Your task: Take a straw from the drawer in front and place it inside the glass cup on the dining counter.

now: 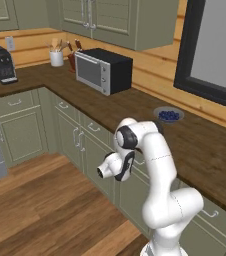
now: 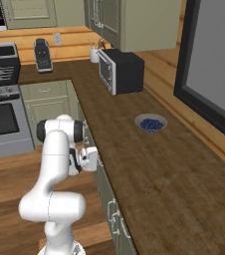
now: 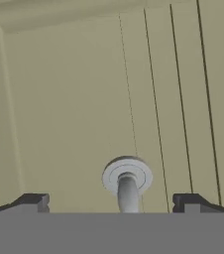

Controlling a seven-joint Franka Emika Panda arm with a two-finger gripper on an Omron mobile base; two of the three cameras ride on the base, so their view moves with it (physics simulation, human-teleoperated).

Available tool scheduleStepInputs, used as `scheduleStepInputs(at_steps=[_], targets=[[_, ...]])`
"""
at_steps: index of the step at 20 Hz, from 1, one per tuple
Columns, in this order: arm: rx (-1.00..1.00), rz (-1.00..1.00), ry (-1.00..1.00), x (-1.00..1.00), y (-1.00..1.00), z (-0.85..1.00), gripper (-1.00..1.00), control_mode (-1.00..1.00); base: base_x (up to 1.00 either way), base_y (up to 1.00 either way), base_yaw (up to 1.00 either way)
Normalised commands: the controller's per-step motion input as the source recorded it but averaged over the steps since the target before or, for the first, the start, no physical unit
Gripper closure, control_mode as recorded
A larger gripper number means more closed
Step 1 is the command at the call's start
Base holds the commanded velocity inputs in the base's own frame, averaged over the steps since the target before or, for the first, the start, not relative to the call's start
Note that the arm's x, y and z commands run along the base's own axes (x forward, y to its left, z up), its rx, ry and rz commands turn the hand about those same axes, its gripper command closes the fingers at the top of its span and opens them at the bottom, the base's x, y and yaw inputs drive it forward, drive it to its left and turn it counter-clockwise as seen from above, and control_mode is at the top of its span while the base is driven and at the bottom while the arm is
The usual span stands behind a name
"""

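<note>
My gripper [image 3: 111, 201] is open and held close against the sage-green panelled front of the drawer [image 3: 74, 99]. The drawer's silver handle [image 3: 127, 183] rises between my two dark fingertips [image 3: 32, 201], with a wide gap on each side. From the right base view the hand [image 2: 87, 158] sits just under the worktop edge, pressed up to the row of green cabinet fronts. The drawer looks shut. The straw, the glass cup and the dining counter are out of view.
A dark wood worktop [image 1: 135, 107] over green cabinets carries a microwave [image 1: 104, 70], a bowl of blueberries [image 1: 168, 115] and a coffee machine [image 1: 1, 63]. A stove [image 2: 2, 119] stands at the left. Wood floor [image 1: 45, 205] lies behind the arm.
</note>
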Motion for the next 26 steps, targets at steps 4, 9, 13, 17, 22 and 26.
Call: scheduleStepInputs(at_steps=[4,9,13,17,22,26], targets=[[0.0,0.01,0.0,0.25,0.0,-0.08,1.0,-1.0,0.0,0.0,0.0],[0.0,0.0,0.0,-0.08,0.0,0.0,1.0,-1.0,0.0,0.0,0.0],[0.01,0.0,0.0,-0.5,0.0,0.0,1.0,-1.0,0.0,0.0,0.0],[0.05,0.0,0.0,-0.67,0.25,0.0,1.0,-1.0,0.0,0.0,0.0],[0.06,0.0,0.0,-0.72,0.73,0.01,1.0,-1.0,0.0,0.0,0.0],[0.06,0.0,0.02,-0.6,0.97,0.01,1.0,-1.0,0.0,0.0,0.0]])
